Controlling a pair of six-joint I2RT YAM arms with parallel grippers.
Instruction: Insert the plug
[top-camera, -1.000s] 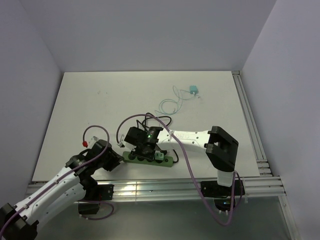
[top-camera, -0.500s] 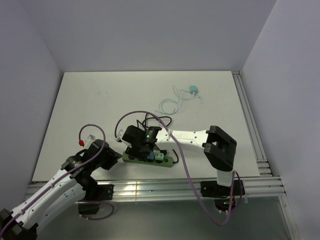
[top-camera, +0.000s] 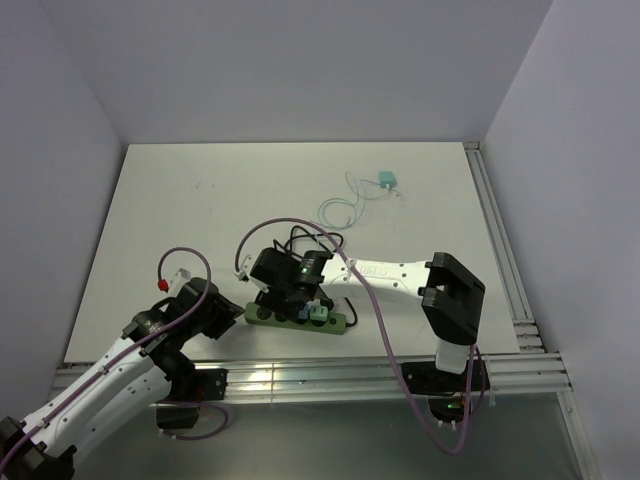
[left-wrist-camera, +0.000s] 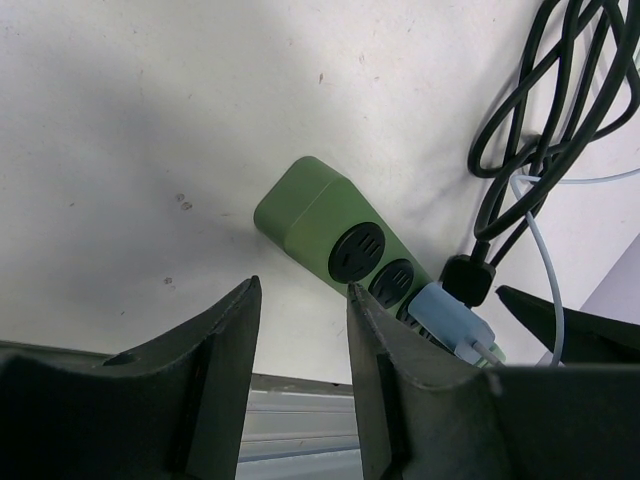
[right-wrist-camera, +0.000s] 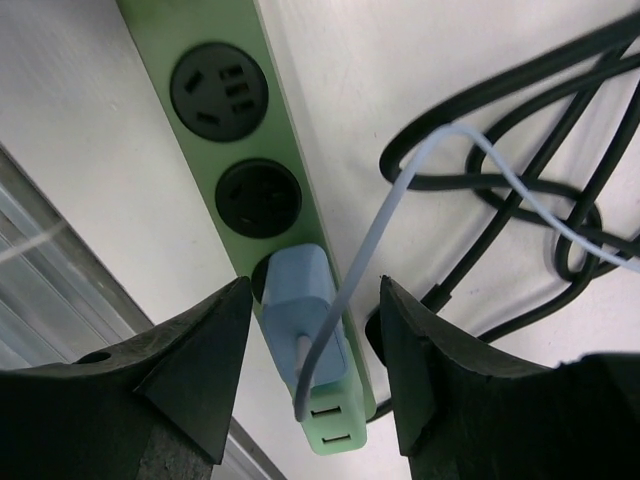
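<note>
The strip (right-wrist-camera: 232, 142) lies near the front edge of the table (top-camera: 200, 200), and in the top view its long axis runs left to right, almost parallel to that edge. The plug (right-wrist-camera: 303, 315) sits at the third socket counted from the left end of the strip, with two free sockets beside it. Its thin pale cable (right-wrist-camera: 400, 190) rises from it and crosses the black cord (right-wrist-camera: 520, 200). The right gripper (right-wrist-camera: 315, 285) is the nearer one. It hangs directly over the plug, and in its own view the strip runs through the gap between the fingers, so its closing line goes across the width of the strip. Its fingers are wide apart, one on each side of the plug, and I see no clear contact with it; the gripper holds nothing. The left gripper (left-wrist-camera: 302, 290) is near the left end of the strip, also with its fingers apart and empty, and it does not touch the strip. From here the plug lies further along the strip, past the two free sockets. Whether the plug is pressed fully down I cannot tell. I judge that the next move belongs to the right arm, either to push straight down or to retreat.
</note>
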